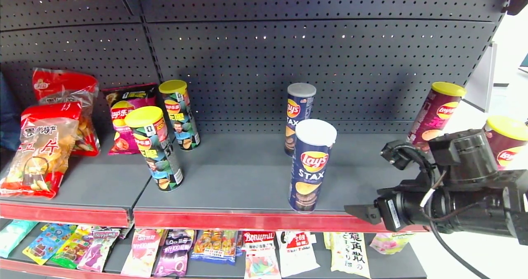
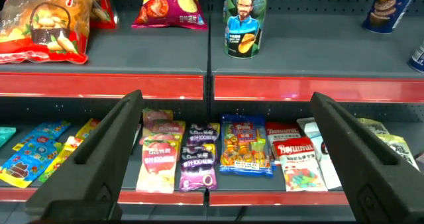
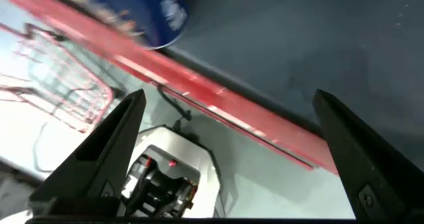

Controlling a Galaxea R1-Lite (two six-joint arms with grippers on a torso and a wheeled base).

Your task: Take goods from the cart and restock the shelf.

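Blue chip can (image 1: 311, 165) upright, long axis vertical, near shelf (image 1: 239, 176) edge.

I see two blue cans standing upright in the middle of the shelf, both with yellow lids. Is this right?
Not quite. The front blue can and the back blue can do stand upright in the middle of the shelf, but their lids are pale, one white and one grey, not yellow. The head view shows this.

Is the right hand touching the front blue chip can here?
Apart. The right wrist view shows the right hand open and empty, the front blue chip can beyond it; the head view shows shelf between them.
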